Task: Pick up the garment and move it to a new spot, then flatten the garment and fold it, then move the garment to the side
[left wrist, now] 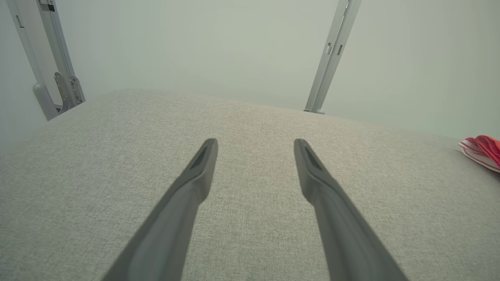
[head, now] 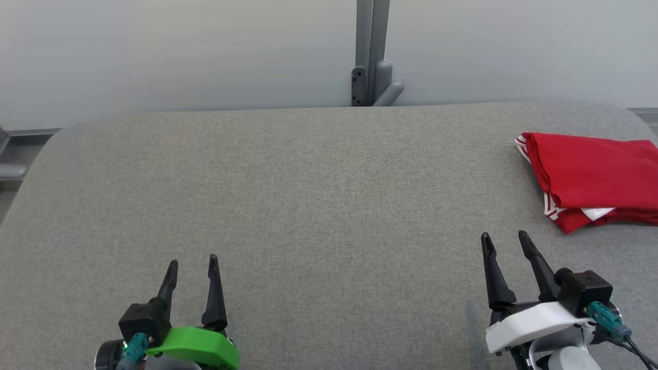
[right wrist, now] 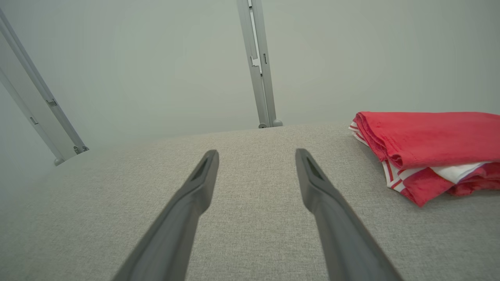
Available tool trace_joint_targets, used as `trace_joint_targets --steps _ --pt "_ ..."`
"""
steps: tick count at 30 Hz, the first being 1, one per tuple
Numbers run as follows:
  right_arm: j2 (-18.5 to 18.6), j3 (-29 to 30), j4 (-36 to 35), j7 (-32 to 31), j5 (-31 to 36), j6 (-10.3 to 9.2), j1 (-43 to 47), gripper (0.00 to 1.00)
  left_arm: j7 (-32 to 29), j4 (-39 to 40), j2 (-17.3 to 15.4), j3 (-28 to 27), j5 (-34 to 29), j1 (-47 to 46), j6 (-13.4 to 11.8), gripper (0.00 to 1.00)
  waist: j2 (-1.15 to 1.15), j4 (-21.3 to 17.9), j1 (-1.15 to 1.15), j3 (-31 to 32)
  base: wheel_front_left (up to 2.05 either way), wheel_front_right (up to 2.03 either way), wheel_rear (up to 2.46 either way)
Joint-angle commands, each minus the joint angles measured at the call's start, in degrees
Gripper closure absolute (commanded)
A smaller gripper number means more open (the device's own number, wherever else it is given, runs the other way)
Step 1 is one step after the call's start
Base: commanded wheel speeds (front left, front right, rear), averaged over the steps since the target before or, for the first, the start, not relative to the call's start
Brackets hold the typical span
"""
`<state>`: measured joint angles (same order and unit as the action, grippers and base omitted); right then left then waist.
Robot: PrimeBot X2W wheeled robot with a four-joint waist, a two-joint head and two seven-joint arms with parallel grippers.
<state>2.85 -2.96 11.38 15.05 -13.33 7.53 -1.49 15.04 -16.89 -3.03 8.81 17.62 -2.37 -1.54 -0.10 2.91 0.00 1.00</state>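
With the left pincer (head: pixel 193 260) and right pincer (head: pixel 504 235) both spread and empty over the grey worktop (head: pixel 308 205), the red garment (head: pixel 591 180) lies folded at the right side, so the move-aside step appears complete and no further grasp seems required.

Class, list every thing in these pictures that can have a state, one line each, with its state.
garment, folded in layers, lying at the table's right end, not held.
left gripper, open, holding nothing.
right gripper, open, holding nothing, apart from the garment.
table, covered in grey fabric, bearing the garment.
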Motion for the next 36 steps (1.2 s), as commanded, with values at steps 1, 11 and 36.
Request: trace_joint_targets --steps 1,11,36 --pt "0.1 -0.1 0.1 0.2 0.1 -0.09 0.6 0.00 0.1 -0.1 -0.1 -0.1 0.2 0.7 0.2 0.00 0.10 -0.1 0.00 0.0 0.00 0.00 0.00" --pt "0.1 0.0 0.3 0.2 0.3 -0.09 1.0 0.00 0.1 -0.7 -0.1 0.1 0.0 0.8 0.5 0.00 0.10 0.0 0.00 0.2 0.00 0.00 0.00" --pt "0.1 2.7 1.8 -4.7 -19.5 0.00 0.3 1.00 -5.9 -3.1 0.1 -2.8 18.1 -1.3 2.4 1.00 0.02 -0.5 0.00 0.0 0.00 0.00 0.00"
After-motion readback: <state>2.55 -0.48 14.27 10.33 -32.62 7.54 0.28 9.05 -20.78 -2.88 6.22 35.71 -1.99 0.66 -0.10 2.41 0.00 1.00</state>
